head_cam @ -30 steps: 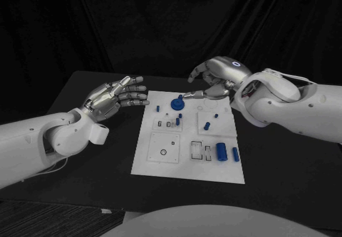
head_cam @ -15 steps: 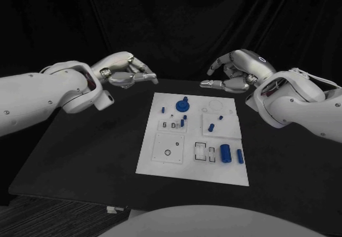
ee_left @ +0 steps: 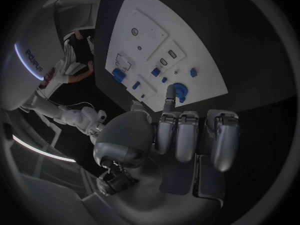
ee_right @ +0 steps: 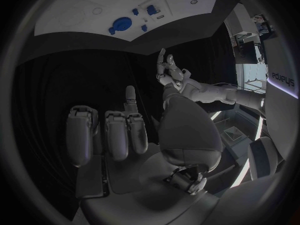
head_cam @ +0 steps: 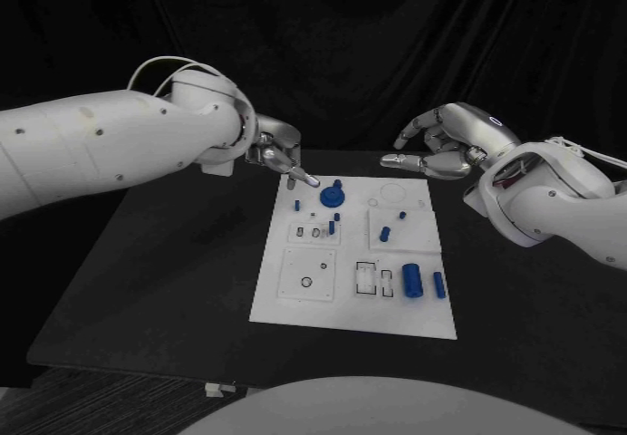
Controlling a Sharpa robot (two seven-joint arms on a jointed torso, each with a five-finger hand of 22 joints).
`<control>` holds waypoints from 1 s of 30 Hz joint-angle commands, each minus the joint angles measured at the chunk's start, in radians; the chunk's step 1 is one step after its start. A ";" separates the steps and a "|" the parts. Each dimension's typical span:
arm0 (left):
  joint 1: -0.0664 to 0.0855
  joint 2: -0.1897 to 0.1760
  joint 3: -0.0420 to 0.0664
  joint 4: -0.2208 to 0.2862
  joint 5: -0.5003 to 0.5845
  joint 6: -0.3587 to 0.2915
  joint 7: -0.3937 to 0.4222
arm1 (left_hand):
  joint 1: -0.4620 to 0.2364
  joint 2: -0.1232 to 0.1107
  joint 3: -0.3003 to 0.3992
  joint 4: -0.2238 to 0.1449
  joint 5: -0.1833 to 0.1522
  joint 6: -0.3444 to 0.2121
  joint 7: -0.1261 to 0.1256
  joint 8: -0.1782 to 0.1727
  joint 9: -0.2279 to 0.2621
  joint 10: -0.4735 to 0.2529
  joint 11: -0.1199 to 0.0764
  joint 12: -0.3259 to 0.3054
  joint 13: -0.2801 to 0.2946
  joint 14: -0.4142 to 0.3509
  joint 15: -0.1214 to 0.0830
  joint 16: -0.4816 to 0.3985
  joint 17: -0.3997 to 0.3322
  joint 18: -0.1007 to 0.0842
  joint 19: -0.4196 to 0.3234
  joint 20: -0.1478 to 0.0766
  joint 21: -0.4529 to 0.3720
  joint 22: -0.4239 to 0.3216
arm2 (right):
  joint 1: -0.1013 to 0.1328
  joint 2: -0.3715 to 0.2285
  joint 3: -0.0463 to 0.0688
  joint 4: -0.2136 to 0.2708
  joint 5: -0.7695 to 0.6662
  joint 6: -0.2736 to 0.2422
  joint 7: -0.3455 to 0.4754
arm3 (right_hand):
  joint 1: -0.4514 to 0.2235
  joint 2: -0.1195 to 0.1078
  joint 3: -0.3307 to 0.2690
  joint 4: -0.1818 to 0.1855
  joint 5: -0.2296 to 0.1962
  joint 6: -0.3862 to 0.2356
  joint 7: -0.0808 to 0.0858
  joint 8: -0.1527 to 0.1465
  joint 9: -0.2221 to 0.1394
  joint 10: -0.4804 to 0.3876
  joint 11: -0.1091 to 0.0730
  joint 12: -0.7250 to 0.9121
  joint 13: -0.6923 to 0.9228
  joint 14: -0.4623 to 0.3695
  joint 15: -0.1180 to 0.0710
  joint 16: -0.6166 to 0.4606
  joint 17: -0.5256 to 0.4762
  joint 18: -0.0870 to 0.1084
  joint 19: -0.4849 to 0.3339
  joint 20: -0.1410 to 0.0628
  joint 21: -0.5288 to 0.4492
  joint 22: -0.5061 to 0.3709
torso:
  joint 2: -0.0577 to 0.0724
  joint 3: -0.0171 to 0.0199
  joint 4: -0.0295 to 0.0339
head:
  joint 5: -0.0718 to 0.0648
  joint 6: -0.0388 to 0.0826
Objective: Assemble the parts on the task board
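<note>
The black desk (head_cam: 170,272) carries the white task board (head_cam: 352,313) at its middle. Above the board's far corners hang both hands: the left robot hand (head_cam: 277,156) with fingers curled in and one finger pointing down near the round blue part (head_cam: 332,192) (not touching, it seems), the right robot hand (head_cam: 442,149) curled, holding nothing. Blue cylinders (head_cam: 413,280) lie near the board's right edge.

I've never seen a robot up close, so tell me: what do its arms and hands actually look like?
Both arms are bulky, rounded white shells. A thin pale cable loops over the left arm near the wrist, and cables also run along the right arm. The left hand and right hand are silver metal with many jointed fingers; the right one carries a small glowing ring on its back.
</note>
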 commanded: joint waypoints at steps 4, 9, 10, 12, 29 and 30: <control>0.005 0.105 0.001 -0.073 0.329 0.293 -0.387 | 0.033 0.027 0.035 -0.035 0.008 0.003 -0.004 -0.018 0.032 0.102 0.006 0.022 0.262 0.102 0.010 0.013 0.267 -0.001 0.101 0.007 0.016 0.265 | -0.003 0.008 0.001 -0.004 0.007 0.034 -0.031 | -0.001 0.029 0.034 -0.001 0.012 -0.005 0.002 0.017 0.015 0.099 0.011 0.017 0.268 0.108 0.000 0.018 0.275 0.005 0.048 0.004 0.008 0.241 | 0.002 0.0298 -0.0422 | 0.035 0.000; 0.004 0.162 0.001 -0.124 0.367 0.300 -0.443 | 0.042 0.021 0.069 -0.053 0.074 0.023 -0.010 -0.025 0.048 0.102 0.000 0.022 0.262 0.102 0.004 0.013 0.267 -0.001 0.101 0.003 0.016 0.265 | -0.003 0.018 0.001 -0.012 0.014 0.053 -0.039 | -0.004 0.035 0.035 -0.002 0.018 -0.008 0.003 0.018 0.016 0.099 0.011 0.017 0.268 0.107 0.000 0.016 0.271 0.006 0.046 0.005 0.005 0.240 | -0.001 0.0322 -0.0484 | 0.039 0.000; 0.004 0.168 0.001 -0.130 0.371 0.298 -0.449 | 0.045 0.020 0.075 -0.056 0.087 0.024 -0.010 -0.028 0.051 0.102 -0.001 0.022 0.262 0.102 0.003 0.013 0.267 -0.001 0.101 0.002 0.016 0.265 | -0.003 0.019 0.001 -0.013 0.019 0.058 -0.041 | -0.004 0.037 0.036 -0.002 0.020 -0.009 0.003 0.019 0.016 0.099 0.011 0.017 0.268 0.107 0.000 0.016 0.271 0.006 0.046 0.005 0.005 0.240 | -0.001 0.0316 -0.0490 | 0.040 0.000; 0.003 0.177 0.001 -0.138 0.375 0.293 -0.456 | 0.047 0.020 0.079 -0.059 0.091 0.023 -0.010 -0.031 0.052 0.102 -0.001 0.022 0.262 0.102 0.002 0.013 0.267 -0.001 0.101 0.001 0.016 0.265 | -0.003 0.021 0.001 -0.015 0.027 0.065 -0.044 | -0.002 0.040 0.037 -0.003 0.027 -0.011 0.004 0.020 0.017 0.099 0.011 0.017 0.268 0.107 0.001 0.016 0.270 0.006 0.046 0.005 0.004 0.240 | -0.001 0.0312 -0.0493 | 0.040 0.000; -0.048 0.232 0.001 -0.173 0.385 0.187 -0.497 | 0.128 0.020 0.191 -0.154 0.161 0.043 -0.024 -0.054 0.087 0.102 -0.015 0.022 0.262 0.102 -0.011 0.013 0.267 -0.001 0.101 -0.011 0.016 0.265 | -0.005 0.035 0.001 -0.028 0.046 0.092 -0.054 | 0.017 0.049 0.041 -0.006 0.066 -0.018 0.005 0.026 0.021 0.099 0.013 0.017 0.268 0.106 0.002 0.014 0.267 0.008 0.044 0.008 0.000 0.238 | 0.006 0.0226 -0.0499 | 0.041 0.000; -0.051 0.232 0.001 -0.174 0.385 0.183 -0.498 | 0.128 0.020 0.191 -0.154 0.161 0.043 -0.024 -0.054 0.088 0.102 -0.015 0.022 0.262 0.102 -0.011 0.013 0.267 -0.001 0.101 -0.011 0.016 0.265 | -0.006 0.035 0.001 -0.028 0.046 0.092 -0.053 | 0.019 0.047 0.040 -0.007 0.065 -0.018 0.005 0.026 0.021 0.099 0.013 0.017 0.268 0.106 0.003 0.013 0.266 0.008 0.044 0.008 0.000 0.238 | 0.006 0.0224 -0.0502 | 0.042 0.000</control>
